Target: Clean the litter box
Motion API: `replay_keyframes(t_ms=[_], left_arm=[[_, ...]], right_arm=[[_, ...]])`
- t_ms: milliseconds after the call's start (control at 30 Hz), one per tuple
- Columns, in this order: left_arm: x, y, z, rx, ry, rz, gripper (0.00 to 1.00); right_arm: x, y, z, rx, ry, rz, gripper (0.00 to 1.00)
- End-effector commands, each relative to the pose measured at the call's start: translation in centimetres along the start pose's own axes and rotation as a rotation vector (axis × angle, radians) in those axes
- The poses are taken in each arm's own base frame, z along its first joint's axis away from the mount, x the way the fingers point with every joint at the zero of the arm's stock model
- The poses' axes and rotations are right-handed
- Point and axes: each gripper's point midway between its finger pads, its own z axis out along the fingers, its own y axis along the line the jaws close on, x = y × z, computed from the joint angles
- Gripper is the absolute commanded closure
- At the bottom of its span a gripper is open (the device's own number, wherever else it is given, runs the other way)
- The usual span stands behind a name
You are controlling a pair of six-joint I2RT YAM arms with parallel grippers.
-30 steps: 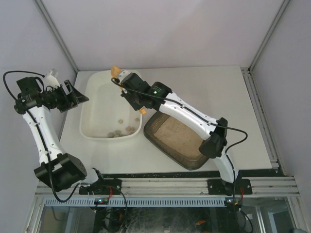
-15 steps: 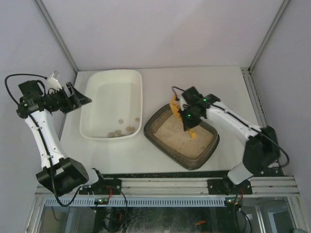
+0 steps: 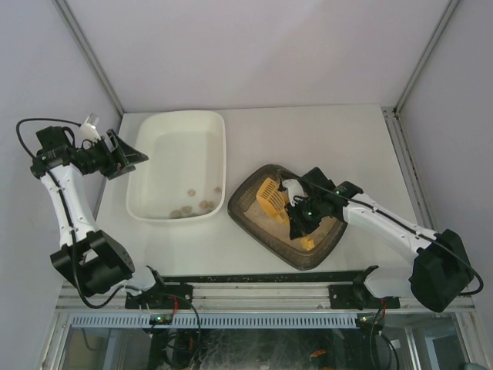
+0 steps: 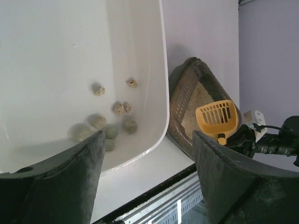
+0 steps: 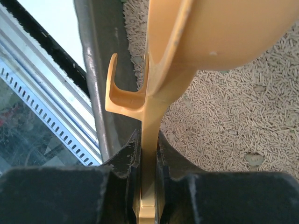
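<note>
Right gripper (image 5: 148,154) is pinching the flat handle of the yellow scoop (image 3: 268,196), with both jaws pressed against the handle's sides just below its hook. The scoop head is reaching out from the grip over the far-left part of the litter box (image 3: 258,237). This dark tray is sitting at an angle on the table (image 3: 323,139), on the right side, just beside the white tub (image 3: 181,146).

Left gripper (image 3: 127,158) is hanging beside the tub's left rim with its jaws spread wide and nothing between them. It is looking down on several rounded clumps (image 4: 112,123) gathered at the near end of the tub.

Judged step: the scoop is being positioned for a sifting pass, with some waste already in the tub. The next move is likely calling for the following:
- lowering the scoop's front edge into the pellets,
- sliding it under a lump,
- lifting it level so loose litter is draining through the slots,
- clearing both rims on the way to the tub.

Limits of view: the wrist camera is showing only the scoop's underside, so its contents are hidden. Contact between scoop and litter cannot be told. A small greyish lump (image 5: 254,158) is lying on the pellets, and its nature is unclear. The scoop head is hiding the litter beneath it.
</note>
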Motion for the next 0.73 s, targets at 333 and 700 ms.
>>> replay_keyframes(t_ms=[333, 700], left_arm=[[-0.2, -1.0, 0.1, 0.061, -0.021, 0.067, 0.22], [1.1, -0.8, -0.2, -0.057, -0.011, 0.179, 0.21]], right_arm=[[-1.1, -9.6, -1.8, 0.572, -0.026, 0.232, 0.12], [-9.9, -7.7, -18.1, 0.864, -0.889, 0.482, 0.0]])
